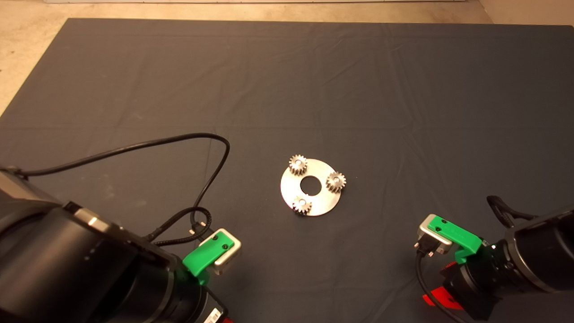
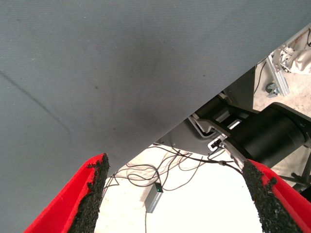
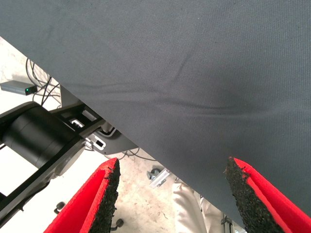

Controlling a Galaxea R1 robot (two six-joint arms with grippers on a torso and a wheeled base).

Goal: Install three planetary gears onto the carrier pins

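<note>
left hand [image 2: 175, 194]: released, fingers spread, parked over the mat's [image 1: 403, 89] near-left edge | right hand [image 3: 170, 194]: released, parked near-right | planetary gears [image 1: 336, 181]: all three seated on the carrier pins around the disc [image 1: 325, 204], mid-mat between the hands, well apart from both | black cable [image 1: 210, 170]: loops from left arm

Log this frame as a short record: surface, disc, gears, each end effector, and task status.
surface: dark mat
disc: shiny round disc with a centre hole, flat on the mat near the middle
gears: three gears, spaced around the disc, each seated on a pin
left end effector: open, holding nothing, at the mat's near left edge
right end effector: open, holding nothing, at the mat's near right edge
task status: all three gears appear installed
</note>
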